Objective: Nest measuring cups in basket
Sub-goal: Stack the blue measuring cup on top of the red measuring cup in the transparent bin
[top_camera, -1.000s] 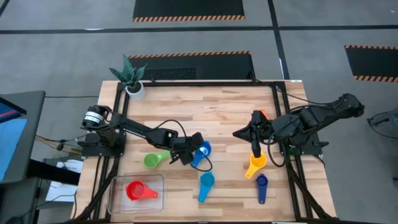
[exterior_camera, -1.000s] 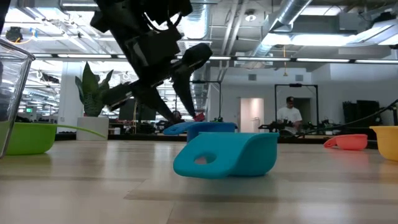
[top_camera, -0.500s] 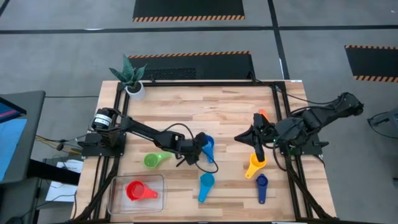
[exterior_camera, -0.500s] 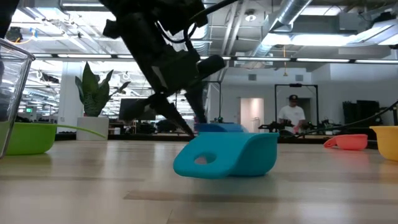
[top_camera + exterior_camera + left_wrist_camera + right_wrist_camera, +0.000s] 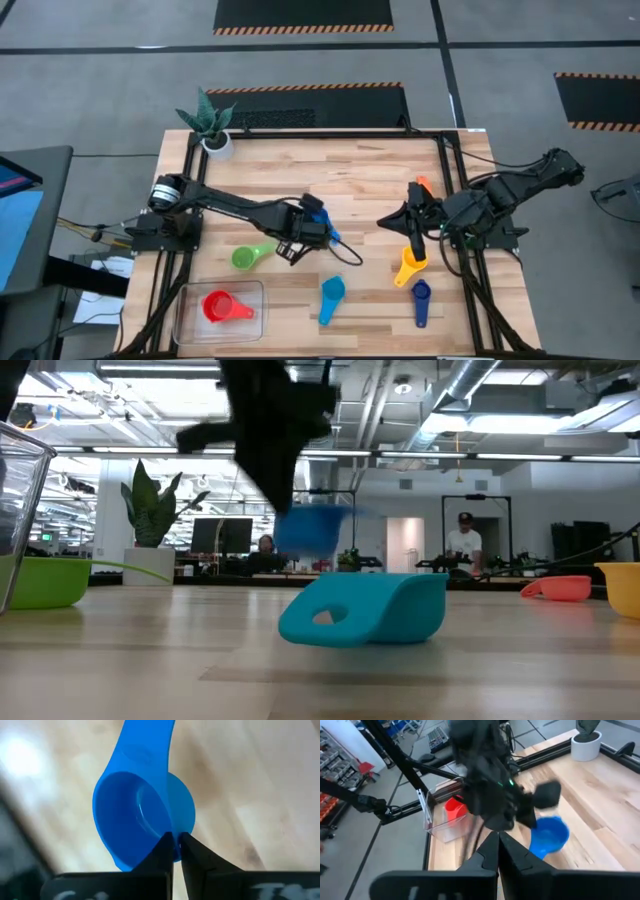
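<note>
My left gripper [image 5: 312,232] is shut on the medium blue measuring cup [image 5: 142,815], which hangs above the table's middle [image 5: 310,528]. The green cup [image 5: 247,257], light blue cup [image 5: 331,294], yellow cup [image 5: 409,265] and dark blue cup [image 5: 420,300] lie on the table. The red cup [image 5: 223,307] lies in the clear basket [image 5: 190,325] at the near left corner. My right gripper [image 5: 412,238] is shut and holds nothing, hovering over the table just beyond the yellow cup. My left gripper pinches the medium blue cup's wall at its rim [image 5: 173,836], on the side opposite the handle [image 5: 149,745]. One finger [image 5: 161,851] is inside the bowl and one [image 5: 192,851] outside. The fingers slant steeply down. The cup hangs clear of the table.
A white plant pot [image 5: 215,142] stands at the far left corner. A small orange thing [image 5: 421,183] lies near the right arm. Bare wood stretches across the far half of the table. People sit in the room behind the table.
My left gripper has shut on the medium blue cup's rim, rolled its wrist and risen. The cup, which rested on the table, is now lifted clear and has shifted a little toward the far edge.
</note>
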Controlling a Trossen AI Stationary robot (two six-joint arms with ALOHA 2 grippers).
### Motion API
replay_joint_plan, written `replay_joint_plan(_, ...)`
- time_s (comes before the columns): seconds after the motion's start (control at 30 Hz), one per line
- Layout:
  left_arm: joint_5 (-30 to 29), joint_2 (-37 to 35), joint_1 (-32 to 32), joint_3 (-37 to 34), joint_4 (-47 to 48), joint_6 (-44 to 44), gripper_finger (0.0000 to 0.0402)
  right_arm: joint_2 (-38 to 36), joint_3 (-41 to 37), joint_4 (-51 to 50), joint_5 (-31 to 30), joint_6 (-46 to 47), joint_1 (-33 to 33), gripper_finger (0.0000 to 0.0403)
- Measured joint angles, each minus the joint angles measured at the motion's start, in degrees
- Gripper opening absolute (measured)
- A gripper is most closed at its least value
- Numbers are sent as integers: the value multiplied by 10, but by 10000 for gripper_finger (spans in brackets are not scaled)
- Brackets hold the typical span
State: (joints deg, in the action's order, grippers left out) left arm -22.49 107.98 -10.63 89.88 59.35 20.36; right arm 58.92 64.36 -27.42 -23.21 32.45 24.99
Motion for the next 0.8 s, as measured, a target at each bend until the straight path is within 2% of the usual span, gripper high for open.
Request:
replay_joint_plan(0.17,-11,0,-20,144,190,-175,2,0,0,-1,-1,0,2,24)
replay_joint_plan(0.27,6,-1,-41,214,305,-312,2,0,0,-1,0,0,5,26)
replay_joint_plan(0.3,14,-2,-50,228,314,-362,1,0,0,-1,0,0,5,26)
replay_joint_plan(0.37,34,-20,-77,232,293,-455,1,0,0,-1,0,1,5,25)
replay_joint_plan(0.47,32,-36,-137,234,294,-554,1,4,0,-4,-1,1,5,22)
replay_joint_plan(0.8,53,-37,-352,184,304,-784,0,28,0,-9,-1,1,-3,27)
